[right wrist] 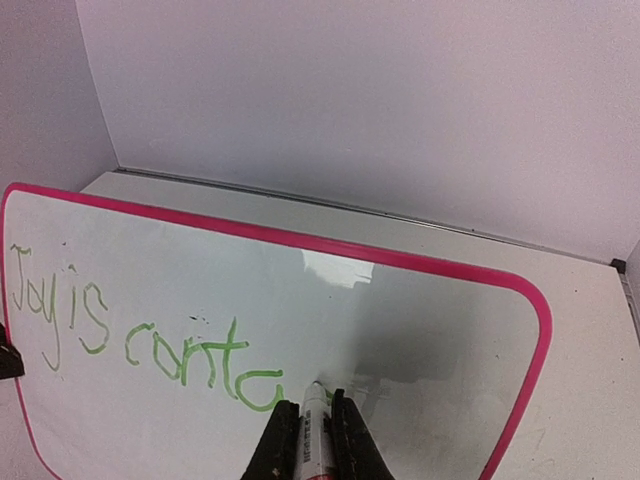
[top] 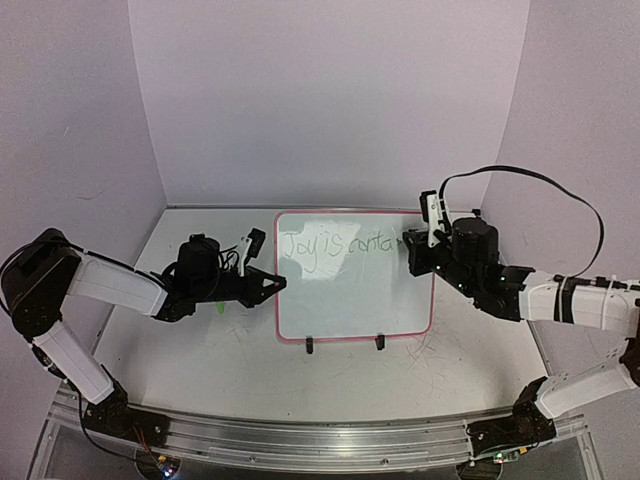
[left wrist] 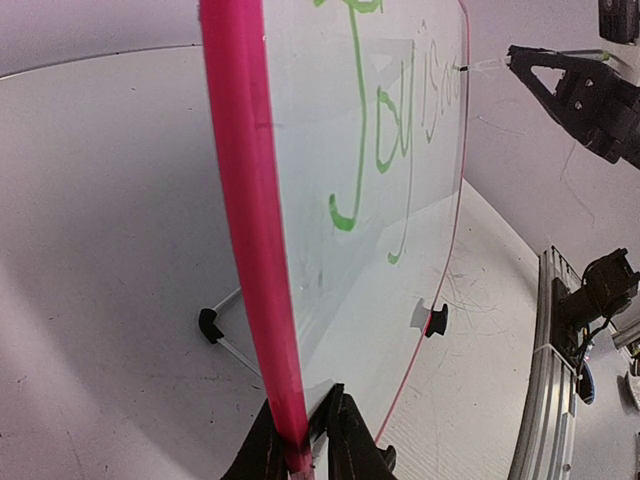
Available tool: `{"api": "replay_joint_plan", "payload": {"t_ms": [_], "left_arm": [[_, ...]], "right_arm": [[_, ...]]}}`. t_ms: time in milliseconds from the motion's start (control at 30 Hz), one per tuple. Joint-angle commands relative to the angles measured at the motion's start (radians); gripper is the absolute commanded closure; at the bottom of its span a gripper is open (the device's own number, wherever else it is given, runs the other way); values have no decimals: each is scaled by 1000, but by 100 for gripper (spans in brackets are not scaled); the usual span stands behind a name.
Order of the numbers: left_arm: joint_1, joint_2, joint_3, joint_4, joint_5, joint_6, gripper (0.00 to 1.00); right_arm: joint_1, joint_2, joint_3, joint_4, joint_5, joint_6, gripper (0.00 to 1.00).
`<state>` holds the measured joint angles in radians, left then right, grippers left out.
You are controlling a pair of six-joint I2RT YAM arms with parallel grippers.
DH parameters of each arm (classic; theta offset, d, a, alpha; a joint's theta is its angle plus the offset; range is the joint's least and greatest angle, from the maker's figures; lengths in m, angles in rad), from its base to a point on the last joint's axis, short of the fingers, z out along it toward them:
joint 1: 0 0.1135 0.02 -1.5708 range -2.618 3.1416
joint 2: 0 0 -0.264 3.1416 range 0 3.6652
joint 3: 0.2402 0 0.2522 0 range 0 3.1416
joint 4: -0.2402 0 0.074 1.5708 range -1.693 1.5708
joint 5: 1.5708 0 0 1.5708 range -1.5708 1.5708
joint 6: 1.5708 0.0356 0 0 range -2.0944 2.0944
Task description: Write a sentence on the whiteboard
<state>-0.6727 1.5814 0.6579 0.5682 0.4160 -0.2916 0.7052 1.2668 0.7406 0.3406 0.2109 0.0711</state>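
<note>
The whiteboard (top: 350, 300), white with a red-pink rim, stands upright on the table on its white wire stand. The sentence (top: 338, 243) in green handwriting reads "Joy is conta" along the top. My left gripper (top: 279, 284) is shut on the board's left rim (left wrist: 240, 200), one finger on each side, as the left wrist view (left wrist: 305, 440) shows. My right gripper (top: 411, 247) is shut on a white marker (right wrist: 316, 432). The marker's tip touches the board (right wrist: 440, 330) just after the last "a" of the sentence (right wrist: 150, 335).
The stand's two black feet (top: 310, 345) (top: 380, 342) rest in front of the board. A small green object (top: 220, 306) lies on the table under my left arm. Lilac walls close the back and sides. A metal rail (top: 300, 436) runs along the near edge.
</note>
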Motion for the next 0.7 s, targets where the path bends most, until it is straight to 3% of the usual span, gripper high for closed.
{"api": "replay_joint_plan", "payload": {"t_ms": [0,667], "left_arm": [[1,24,-11,-54,-125,57,100],[1,25,-13,-56,-122,55,100]], "right_arm": [[-4,20,34,15,-26,2,100],[-2,-44,-48,-45,23,32,100]]}}
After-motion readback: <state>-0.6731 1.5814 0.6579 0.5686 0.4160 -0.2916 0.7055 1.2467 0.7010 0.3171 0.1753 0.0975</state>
